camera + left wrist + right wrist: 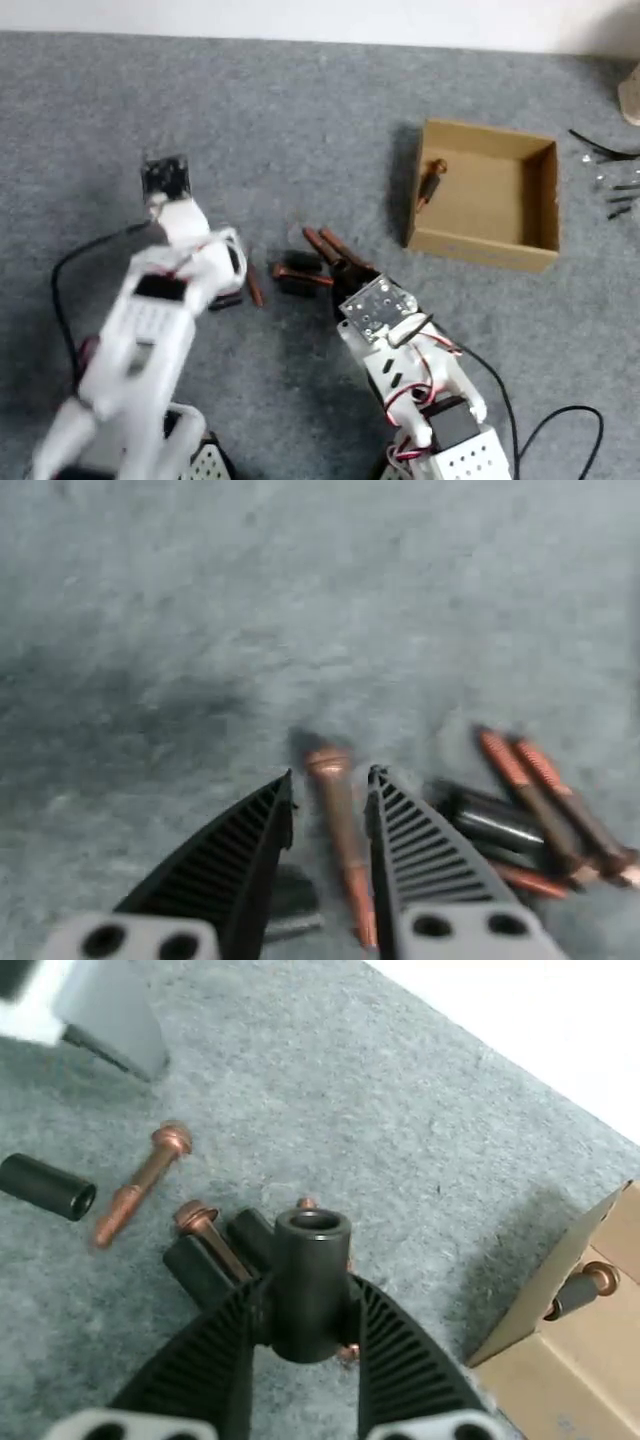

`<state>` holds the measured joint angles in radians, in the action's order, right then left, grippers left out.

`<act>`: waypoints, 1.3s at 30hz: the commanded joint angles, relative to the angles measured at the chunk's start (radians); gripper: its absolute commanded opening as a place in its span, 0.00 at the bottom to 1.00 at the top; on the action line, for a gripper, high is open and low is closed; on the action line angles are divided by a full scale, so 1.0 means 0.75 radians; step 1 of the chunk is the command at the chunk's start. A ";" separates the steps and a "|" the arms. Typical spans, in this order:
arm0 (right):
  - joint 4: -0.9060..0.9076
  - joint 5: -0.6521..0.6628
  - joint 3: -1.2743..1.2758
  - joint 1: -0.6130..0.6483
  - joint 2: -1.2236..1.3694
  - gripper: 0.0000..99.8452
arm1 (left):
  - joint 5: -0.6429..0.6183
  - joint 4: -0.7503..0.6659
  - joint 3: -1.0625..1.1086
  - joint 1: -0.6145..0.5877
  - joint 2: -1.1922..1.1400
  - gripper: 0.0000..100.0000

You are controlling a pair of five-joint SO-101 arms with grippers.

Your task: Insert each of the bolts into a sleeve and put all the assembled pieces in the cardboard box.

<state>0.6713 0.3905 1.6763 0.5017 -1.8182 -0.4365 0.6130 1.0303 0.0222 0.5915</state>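
A grey felt mat [300, 120] covers the table, with a white strip beyond its far edge. The cardboard box [480, 252] stands open on the right arm's side, one assembled piece [431, 183] lying inside. The right gripper [307, 1298] clamps a black sleeve [312, 1260] on end, bore toward its camera. The left gripper [330, 778], fingers spread, straddles a copper bolt [338, 840] lying flat, head away from the wrist.

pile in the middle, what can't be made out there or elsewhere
Pile, high view: count unclear; the right arm covers part, and pieces overlap.
Dark piece, left wrist view: mostly hidden behind the left claw.
Box, right wrist view: cut off by the edge.
Small dark bits, high view: too small to identify.
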 commanded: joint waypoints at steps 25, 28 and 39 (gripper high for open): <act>-0.050 -0.012 0.114 -0.054 -0.028 0.01 | -0.213 0.053 -0.281 0.138 -0.549 0.13; -0.050 -0.012 0.114 -0.054 -0.028 0.01 | -0.213 0.053 -0.343 0.138 -0.652 0.13; -0.052 -0.012 0.114 -0.060 -0.028 0.01 | -0.235 0.055 -0.439 0.134 -0.797 0.12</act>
<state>0.6713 0.3905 1.6763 0.4695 -1.8182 -0.5884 0.6498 0.7403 0.1112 0.0008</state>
